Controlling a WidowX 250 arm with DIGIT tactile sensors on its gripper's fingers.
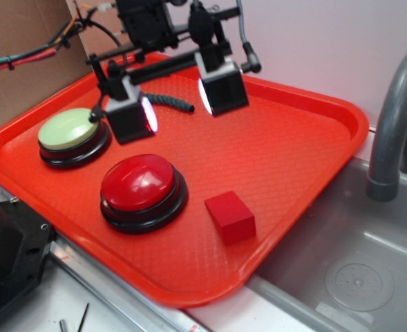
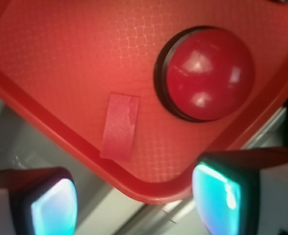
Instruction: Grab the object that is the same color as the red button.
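The small red cube (image 1: 230, 217) rests on the red textured tray (image 1: 293, 145), toward its front right, just right of the red button (image 1: 142, 189). In the wrist view the cube (image 2: 119, 127) lies left of the glossy red button (image 2: 208, 73). My gripper (image 1: 178, 108) hangs open high above the tray's front part, near both the cube and the button. Its two lit pads (image 2: 53, 205) stand wide apart in the wrist view, with nothing between them.
A pale green button (image 1: 70, 134) sits at the tray's left. A grey sink basin (image 1: 348, 263) and tap (image 1: 396, 117) lie to the right of the tray. Cardboard (image 1: 16, 62) and cables stand behind on the left.
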